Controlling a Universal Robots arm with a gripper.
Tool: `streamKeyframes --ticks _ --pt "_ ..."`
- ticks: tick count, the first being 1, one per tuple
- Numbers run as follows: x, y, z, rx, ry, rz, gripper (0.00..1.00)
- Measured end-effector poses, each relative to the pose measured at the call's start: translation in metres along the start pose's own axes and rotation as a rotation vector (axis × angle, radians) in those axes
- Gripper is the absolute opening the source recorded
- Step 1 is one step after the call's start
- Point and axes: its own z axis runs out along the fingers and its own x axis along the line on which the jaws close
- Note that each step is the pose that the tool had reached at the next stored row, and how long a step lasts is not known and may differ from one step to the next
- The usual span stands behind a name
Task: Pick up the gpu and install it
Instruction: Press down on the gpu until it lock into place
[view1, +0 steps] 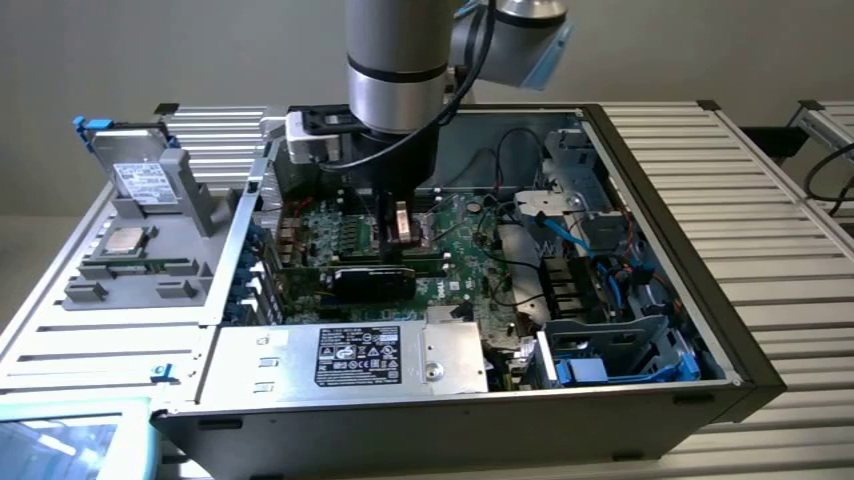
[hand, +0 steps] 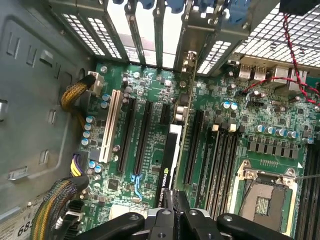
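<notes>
The arm reached down into the open computer case, which lay on its side so that the motherboard faced up and could be reached from above. The gripper was closed just above the top edge of the gpu, its two fingers pinched together over the black shroud with nothing between them. The gpu stood on edge in one of the long expansion slots, its silver bracket lined up with the slotted openings in the rear wall of the case, which is where a seated card's bracket belongs. In the exterior view the card showed as a dark block standing on the board just below the gripper, beside the silver power supply. Judging by how low and square the card sat, it looked to be in or very nearly in its slot. The empty CPU socket and the memory slots lay alongside, clear of the card
</notes>
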Motion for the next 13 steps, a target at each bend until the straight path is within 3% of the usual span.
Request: streamKeyframes --ticks 4,13 --pt "-0.0001 0.0004 -0.0076 -0.0059 0.002 0.0 0.12" --pt "-0.0001 0.0004 -0.0078 -0.0066 0.0025 0.0 0.12"
